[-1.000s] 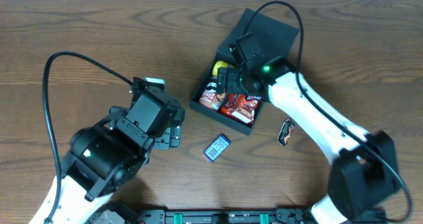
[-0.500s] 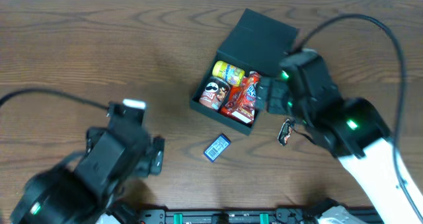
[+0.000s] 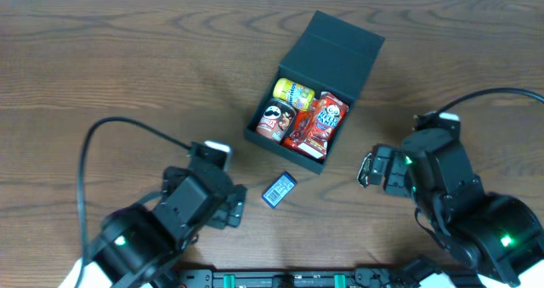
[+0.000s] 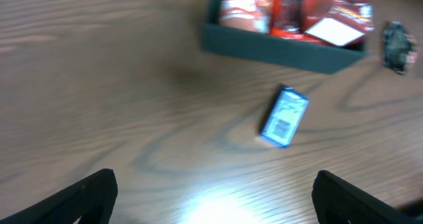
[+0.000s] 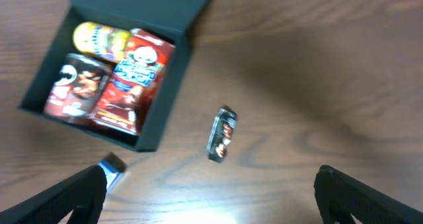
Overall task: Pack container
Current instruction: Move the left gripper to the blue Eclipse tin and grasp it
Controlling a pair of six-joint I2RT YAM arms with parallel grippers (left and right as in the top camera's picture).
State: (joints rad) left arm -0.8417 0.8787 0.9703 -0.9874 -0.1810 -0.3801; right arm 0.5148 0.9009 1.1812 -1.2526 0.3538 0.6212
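The brown wooden surface (image 3: 127, 59) fills the overhead view. Two black and white arms reach in from its near edge: the left arm (image 3: 140, 241) at the lower left and the right arm (image 3: 476, 224) at the lower right.

The container (image 3: 280, 155) is a dark, square, shallow box. It sits turned at an angle on the far middle of the surface, between the two arms and beyond both of them. Its flap lid (image 3: 333, 46) is thrown open and slopes away from the far side of the box.

The left hand (image 4: 215, 197) hangs over bare wood on the near left. Its fingers (image 4: 92, 191) are spread wide to the corners of the wrist view, with nothing between them. The right hand (image 5: 215, 194) is spread just as wide on the near right, and it holds nothing either.

Three snacks lie side by side inside the container. A red packet (image 3: 316, 125) lies along the right side, a brown can (image 3: 274, 122) sits in the near left corner, and a yellow can (image 3: 294, 91) sits in the far left corner.

A small blue packet (image 3: 279, 189) lies flat on the surface just in front of the container's near wall and to the right of the left hand. A smaller dark packet (image 5: 223, 135) lies on the surface to the right of the container, close in front of the right hand. Neither finger touches it.
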